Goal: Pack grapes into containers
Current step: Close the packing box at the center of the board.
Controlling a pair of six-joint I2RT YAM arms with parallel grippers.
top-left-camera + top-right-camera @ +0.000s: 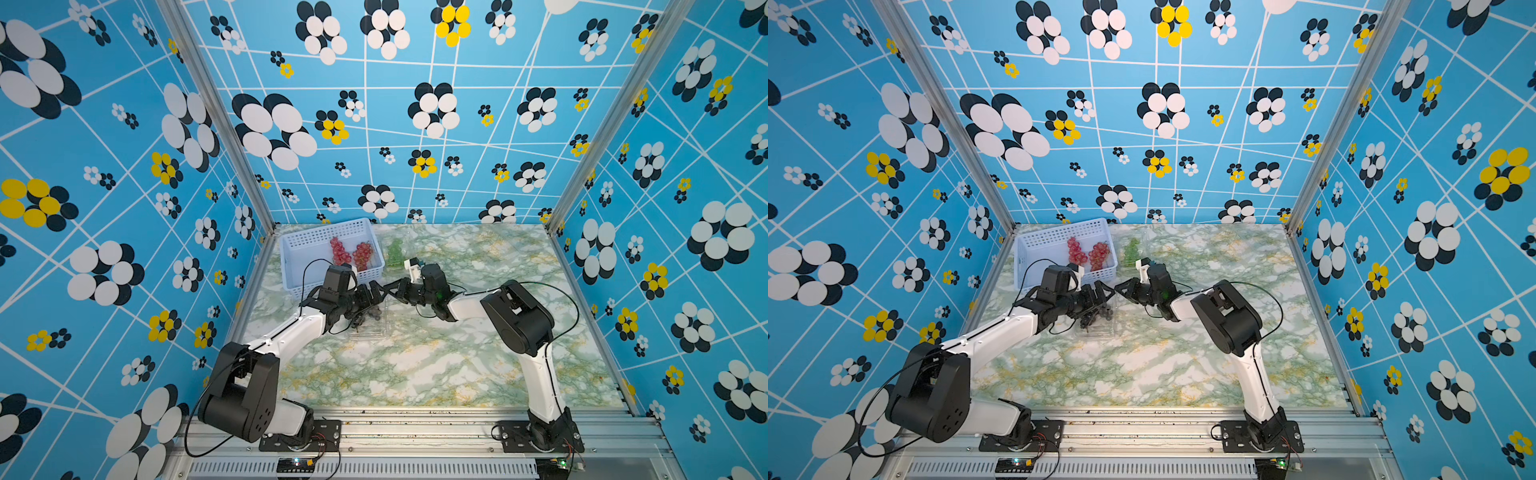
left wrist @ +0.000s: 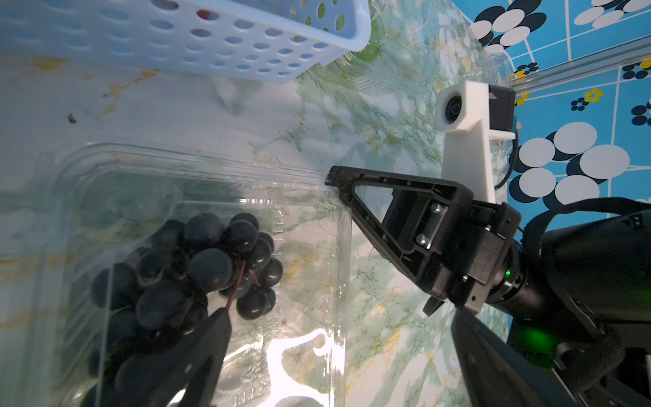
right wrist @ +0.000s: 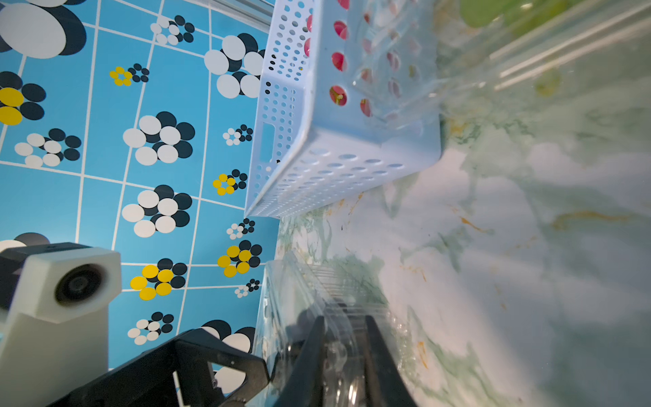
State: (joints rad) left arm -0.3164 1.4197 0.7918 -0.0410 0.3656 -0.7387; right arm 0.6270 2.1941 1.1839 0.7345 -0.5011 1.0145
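Observation:
A dark blue-black bunch of grapes [image 2: 197, 267] lies in a clear container [image 2: 338, 246] on the marble table, seen under my left arm in both top views [image 1: 368, 316] [image 1: 1096, 313]. My left gripper [image 2: 340, 317] hovers open over that container, one finger by the bunch and the other outside the wall. My right gripper [image 3: 343, 319] reaches in from the right [image 1: 388, 289], its jaws close together with the container's raised clear lid between them. Two pinkish-red bunches [image 1: 340, 251] [image 1: 363, 254] lie in the basket. A green bunch [image 1: 395, 251] sits in a second clear container beside it.
The pale blue perforated basket [image 1: 291, 266] stands at the back left, just behind both grippers. Patterned blue walls [image 1: 124, 208] close in the table on three sides. The two grippers nearly meet tip to tip above the near container.

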